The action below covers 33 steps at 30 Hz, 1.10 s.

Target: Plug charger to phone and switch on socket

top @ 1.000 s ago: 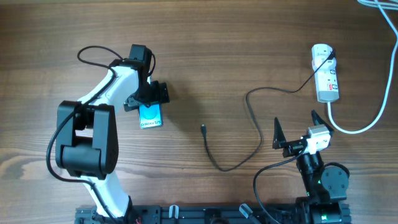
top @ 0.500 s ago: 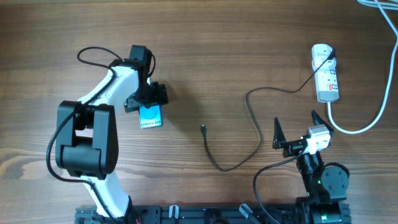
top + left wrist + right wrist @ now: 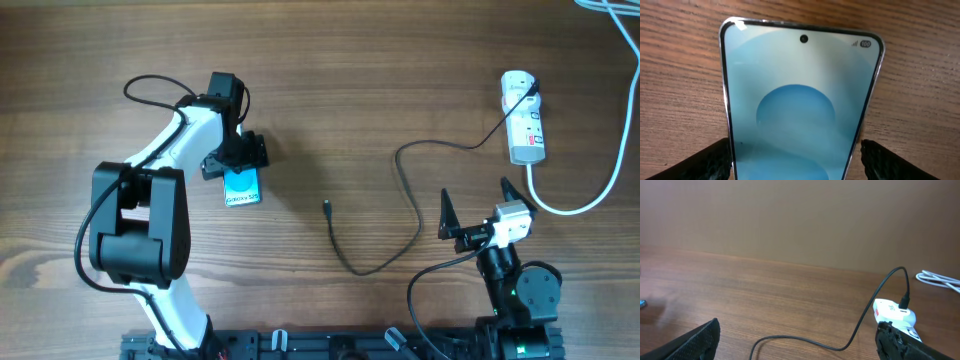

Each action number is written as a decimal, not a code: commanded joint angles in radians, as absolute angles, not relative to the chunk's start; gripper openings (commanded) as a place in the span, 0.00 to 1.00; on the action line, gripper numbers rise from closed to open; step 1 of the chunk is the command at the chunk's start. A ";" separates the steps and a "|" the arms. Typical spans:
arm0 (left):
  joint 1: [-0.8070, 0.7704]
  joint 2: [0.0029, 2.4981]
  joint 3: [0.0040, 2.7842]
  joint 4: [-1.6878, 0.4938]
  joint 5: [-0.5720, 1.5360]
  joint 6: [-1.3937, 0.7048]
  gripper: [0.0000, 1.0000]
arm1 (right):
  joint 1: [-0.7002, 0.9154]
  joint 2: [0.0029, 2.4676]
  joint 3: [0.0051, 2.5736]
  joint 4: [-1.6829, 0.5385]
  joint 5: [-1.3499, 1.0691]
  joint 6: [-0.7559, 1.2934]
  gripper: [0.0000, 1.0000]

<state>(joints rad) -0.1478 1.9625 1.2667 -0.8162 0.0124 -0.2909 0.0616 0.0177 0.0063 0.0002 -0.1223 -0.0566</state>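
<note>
The phone (image 3: 800,115) is laid flat, long axis run straight out from the left gripper (image 3: 240,163), camera-hole end pointed away. The socket (image 3: 524,118) and the looping charger (image 3: 404,188) are seen well aside — near the right gripper (image 3: 474,190), spread wide and empty. The phone's middle is flanked by the left fingers (image 3: 710,160); actual clamping cannot be told.

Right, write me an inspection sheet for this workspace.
Surface: wooden table, bare grain.
Job's things: phone flat, screen up; charger plugged into socket, its connector loose, apart from the phone.
Clutter: nothing seen.
Grippers: left gripper flanks the phone, grip unclear; right gripper open, empty.
Cables: charger loops across the table; white cord runs from the socket off the far edge.
Surroundings: plain brown wall beyond the table.
</note>
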 commanded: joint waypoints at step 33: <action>-0.149 1.969 1.210 -0.778 0.036 -0.296 0.96 | 0.057 0.010 0.005 0.006 -0.109 -0.050 1.00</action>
<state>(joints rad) -0.1493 1.9560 1.2404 -0.7788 -0.0059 -0.2943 0.0620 0.0177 0.0063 0.0002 -0.1223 -0.0566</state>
